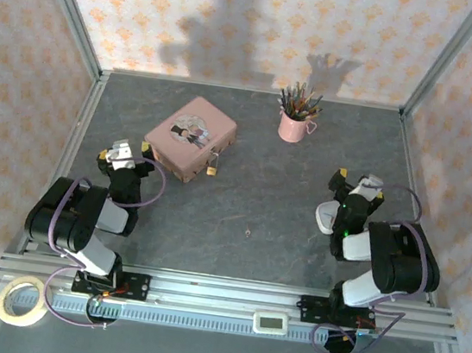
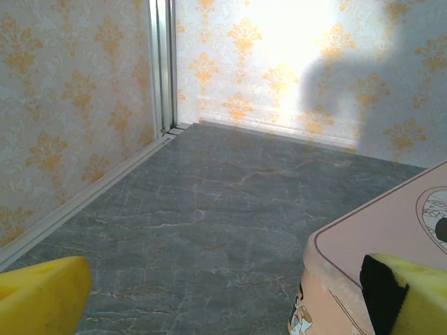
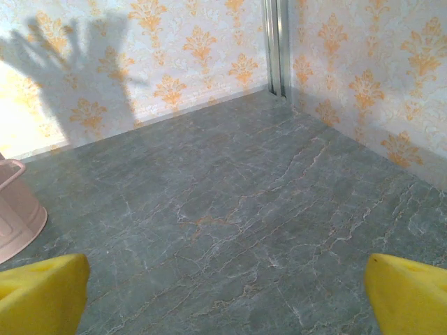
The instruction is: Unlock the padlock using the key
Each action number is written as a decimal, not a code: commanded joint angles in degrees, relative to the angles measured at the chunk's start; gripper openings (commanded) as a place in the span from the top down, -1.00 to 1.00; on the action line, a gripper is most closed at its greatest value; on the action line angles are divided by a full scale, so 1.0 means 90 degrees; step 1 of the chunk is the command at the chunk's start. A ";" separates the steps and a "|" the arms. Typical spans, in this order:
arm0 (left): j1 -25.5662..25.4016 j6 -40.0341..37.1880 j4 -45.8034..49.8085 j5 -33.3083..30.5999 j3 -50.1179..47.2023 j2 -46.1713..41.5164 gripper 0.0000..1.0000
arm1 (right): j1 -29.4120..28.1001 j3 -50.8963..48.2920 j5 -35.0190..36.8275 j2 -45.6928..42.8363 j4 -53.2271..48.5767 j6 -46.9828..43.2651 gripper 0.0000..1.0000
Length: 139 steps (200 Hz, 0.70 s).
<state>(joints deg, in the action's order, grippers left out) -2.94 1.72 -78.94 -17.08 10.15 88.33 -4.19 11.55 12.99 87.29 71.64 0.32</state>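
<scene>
Now | padlock (image 1: 212, 170) at edge of tin (image 1: 191, 131) | key (image 1: 249, 230) apart, mid worktop (image 1: 298, 237) | left jaws wide beside tin | right jaws wide over bare worktop

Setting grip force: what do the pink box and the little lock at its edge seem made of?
The pink box is likely painted tin: smooth, printed lid, rounded corners; plastic possible. The padlock looks brass, from its yellow-gold body; too small for certainty.
</scene>
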 commanded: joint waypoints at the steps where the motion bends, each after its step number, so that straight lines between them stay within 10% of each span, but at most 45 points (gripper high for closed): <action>1: 0.0016 0.0092 -0.0029 -0.0006 0.0085 0.0009 -0.99 | -0.0013 0.0044 0.0022 -0.0033 0.0190 -0.0016 -0.99; 139: 0.0050 0.0101 0.0011 0.0060 0.0102 0.0009 -0.99 | -0.0013 0.0045 0.0019 -0.0030 0.0165 -0.0015 -0.99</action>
<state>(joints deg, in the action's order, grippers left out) -2.94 1.72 -78.89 -16.91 10.15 88.33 -4.19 11.55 12.99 87.29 71.66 0.32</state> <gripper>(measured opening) 0.996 0.997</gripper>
